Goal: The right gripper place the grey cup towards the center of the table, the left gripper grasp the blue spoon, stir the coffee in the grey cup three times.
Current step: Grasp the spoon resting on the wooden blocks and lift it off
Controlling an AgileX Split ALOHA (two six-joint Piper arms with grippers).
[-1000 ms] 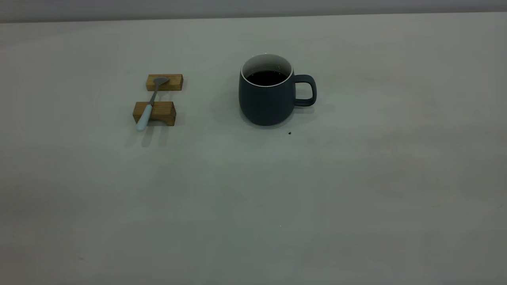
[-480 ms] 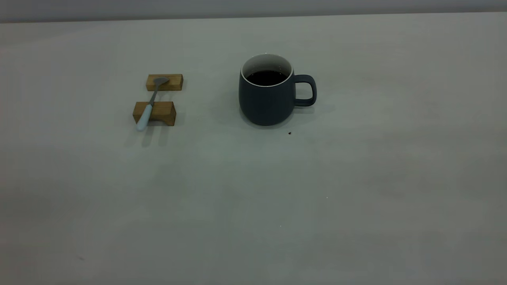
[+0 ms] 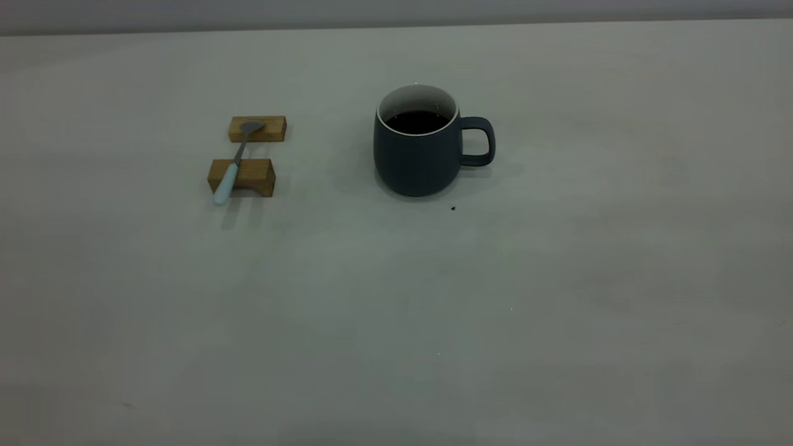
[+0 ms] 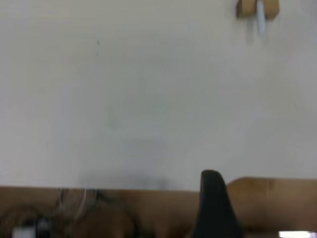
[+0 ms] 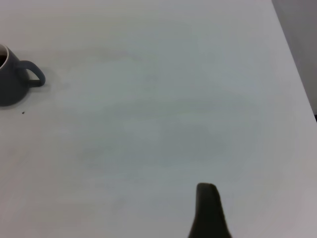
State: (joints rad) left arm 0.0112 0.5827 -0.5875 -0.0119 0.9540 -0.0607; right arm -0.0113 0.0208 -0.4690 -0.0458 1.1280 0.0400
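Note:
The grey cup stands upright near the middle of the table, its handle turned to the right, with dark coffee inside. To its left, the blue spoon lies across two wooden blocks, handle toward the front. Neither gripper appears in the exterior view. Only a dark tip of my left gripper shows in its wrist view, back at the table's near edge, far from the spoon. My right gripper also shows as a dark tip, far from the cup.
The far wooden block carries the spoon's bowl and the near block its handle. A tiny dark speck lies just in front of the cup. The table's right edge appears in the right wrist view.

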